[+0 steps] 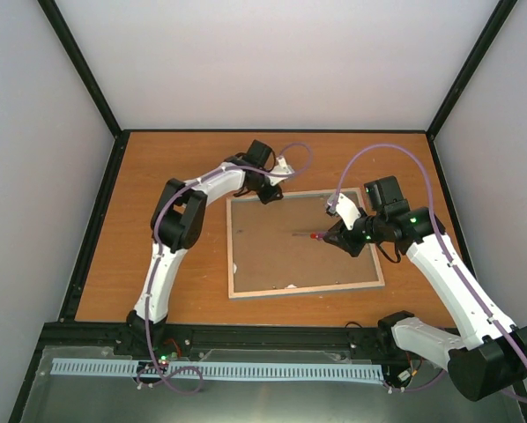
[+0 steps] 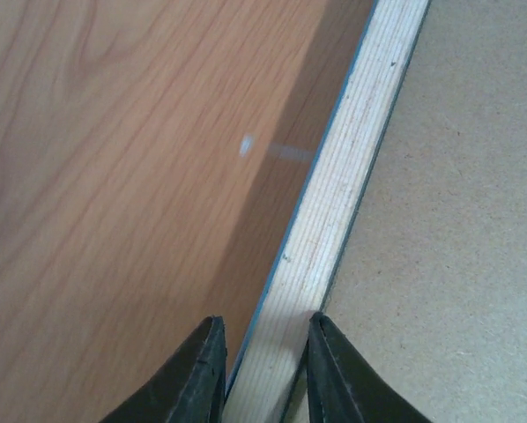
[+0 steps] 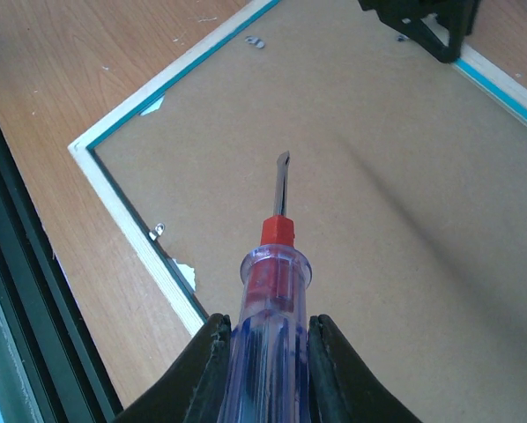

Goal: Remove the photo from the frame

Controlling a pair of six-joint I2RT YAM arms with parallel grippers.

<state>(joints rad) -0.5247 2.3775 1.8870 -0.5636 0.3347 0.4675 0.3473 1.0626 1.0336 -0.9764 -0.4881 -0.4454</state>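
Frame [image 1: 334,288] lies face down at table centre, long axis left-right. Photo not visible, presumably under the backing board [image 3: 378,220]. Right gripper [image 3: 269,324] is clamped on the screwdriver [image 3: 278,231], blade pointing left over the board. Closest tab [image 3: 158,230] is on the near rail, near-side of the tip. Left gripper [image 2: 264,324] straddles the far rail; can't tell if it's biting.

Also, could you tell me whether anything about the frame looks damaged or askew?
The frame lies back up, slightly askew to the edges of the table. Two small white scraps, perhaps torn paper, sit at its inner edge beside the backing board.
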